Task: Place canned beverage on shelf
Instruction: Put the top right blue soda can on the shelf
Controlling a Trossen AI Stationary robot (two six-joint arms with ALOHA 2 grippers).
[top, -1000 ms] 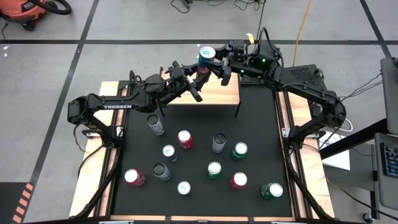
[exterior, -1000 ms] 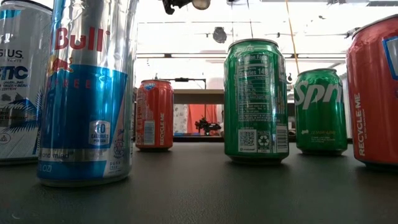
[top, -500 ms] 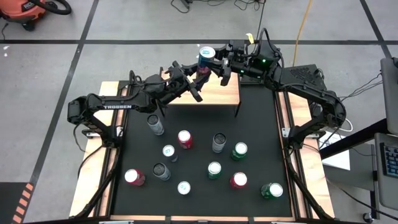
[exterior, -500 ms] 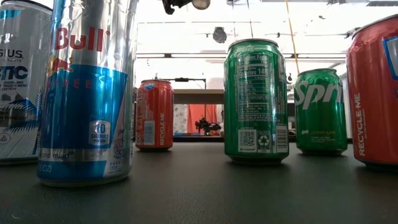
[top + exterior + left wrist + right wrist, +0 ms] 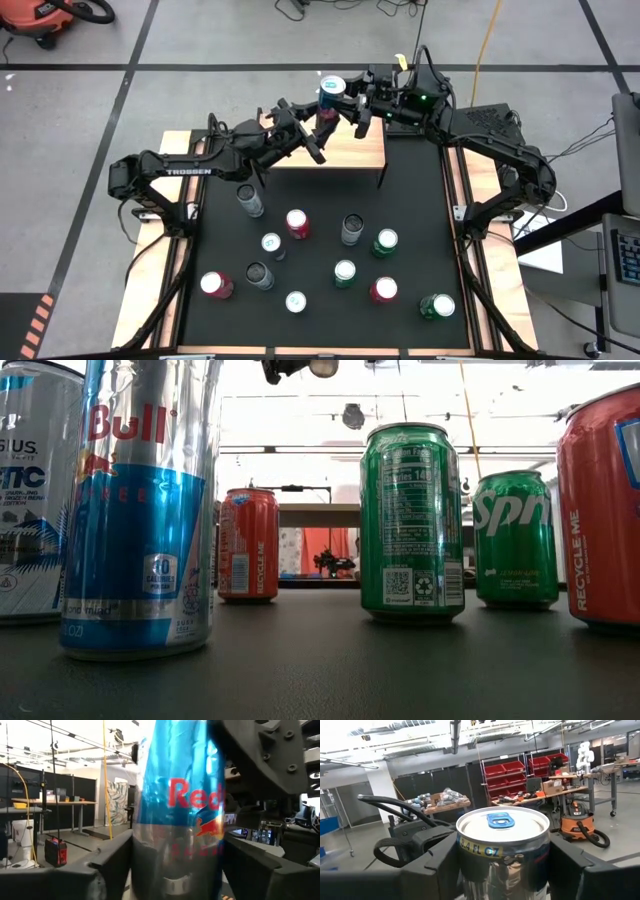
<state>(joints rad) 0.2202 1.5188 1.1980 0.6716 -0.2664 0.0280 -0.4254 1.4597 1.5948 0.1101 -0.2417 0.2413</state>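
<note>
The tall blue and silver can (image 5: 331, 92) stood upright above the far edge of the shelf (image 5: 352, 152), at about twelve o'clock on the table (image 5: 400, 215), and both arms met there. The left pincer (image 5: 318, 128) reached it from nine o'clock and the right pincer (image 5: 355, 104) from three o'clock. In the left wrist view the can (image 5: 181, 815) filled the gap between the dark fingers (image 5: 112, 865), which seemed to be pressed against its lower body, so I judged this pincer clenched on it. In the right wrist view the can (image 5: 502, 851) sat between the right fingers (image 5: 437, 855), close at both sides near the top rim, so this one seemed clenched on it as well. The can is thin metal, smooth and rather slippery, and probably heavy if full; I think the middle of the body is the best place to hold, with moderate force so it does not dent. Only the right wrist view showed the lid with its blue tab, and only the left wrist view showed the brand name. The low view showed neither pincer, only other cans (image 5: 411, 520) standing on the table.
</note>
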